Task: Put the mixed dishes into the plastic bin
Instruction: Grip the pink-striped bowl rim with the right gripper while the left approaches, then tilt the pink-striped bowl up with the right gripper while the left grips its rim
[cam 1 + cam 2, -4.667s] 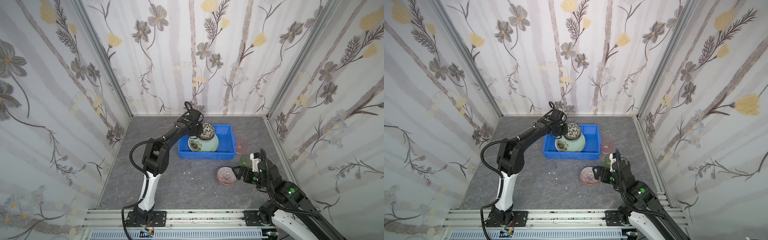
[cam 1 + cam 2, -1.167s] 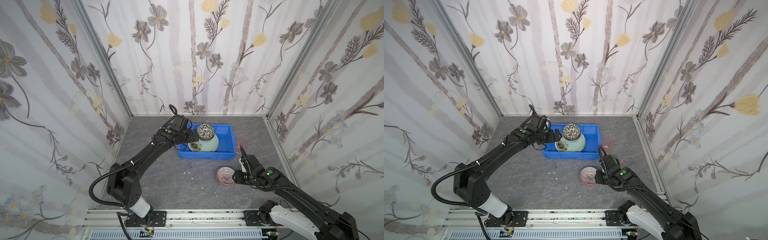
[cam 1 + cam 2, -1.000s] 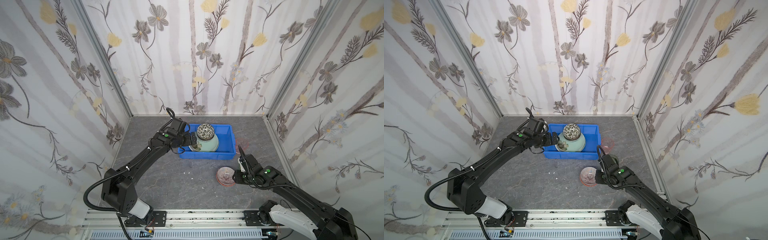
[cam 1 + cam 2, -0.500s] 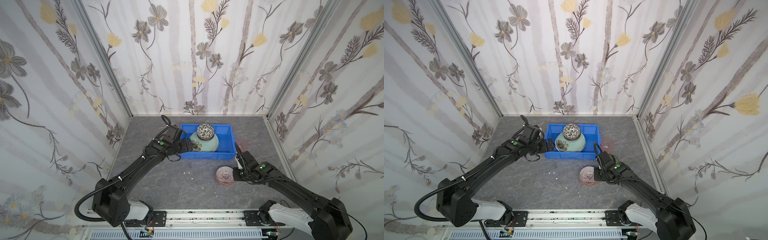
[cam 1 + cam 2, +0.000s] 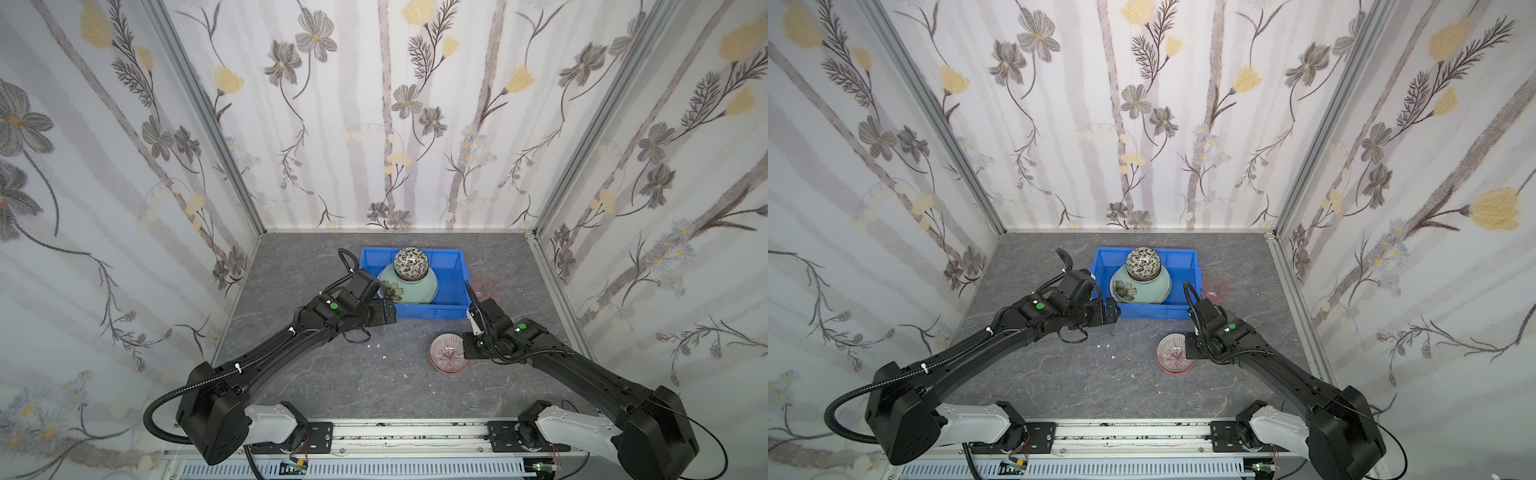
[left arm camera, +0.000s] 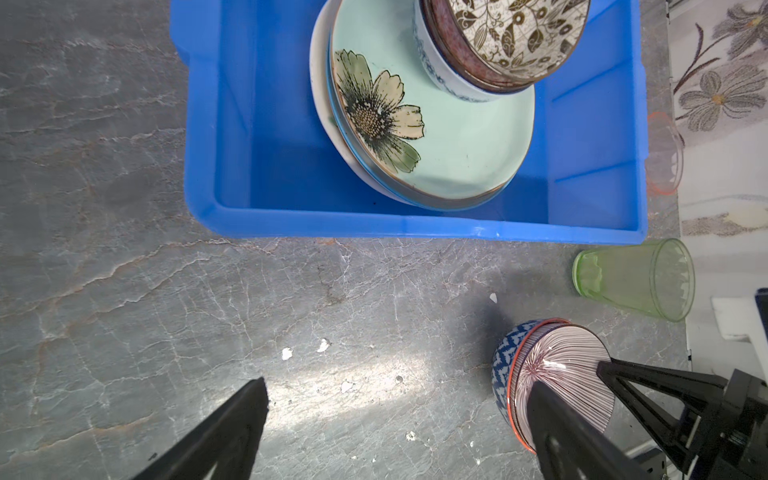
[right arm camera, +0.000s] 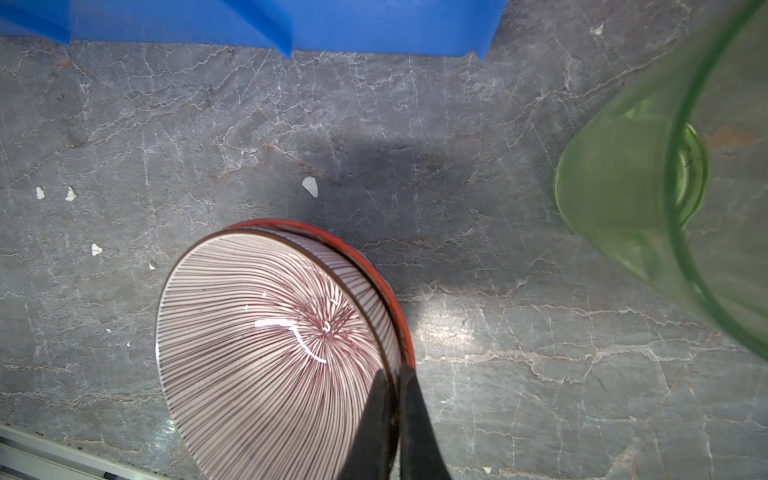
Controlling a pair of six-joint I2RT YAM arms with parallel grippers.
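Right pincer (image 7: pixel 392 372) is pinched shut on the rim of the striped bowl (image 7: pixel 266 332). That bowl sits nested in an orange-rimmed bowl (image 6: pixel 503 370) on the tabletop (image 5: pixel 340 374), near the blue bin's (image 5: pixel 428 311) front wall. Left pincer (image 5: pixel 390 314) hangs spread wide and holds nothing, just beside the bin's front left corner.

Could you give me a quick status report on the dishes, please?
Left gripper open, hovering beside bright blue plastic bin. Right gripper shut on rim of red-striped ceramic bowl, nested in orange-rimmed bowl. Clear green tumbler close beside.
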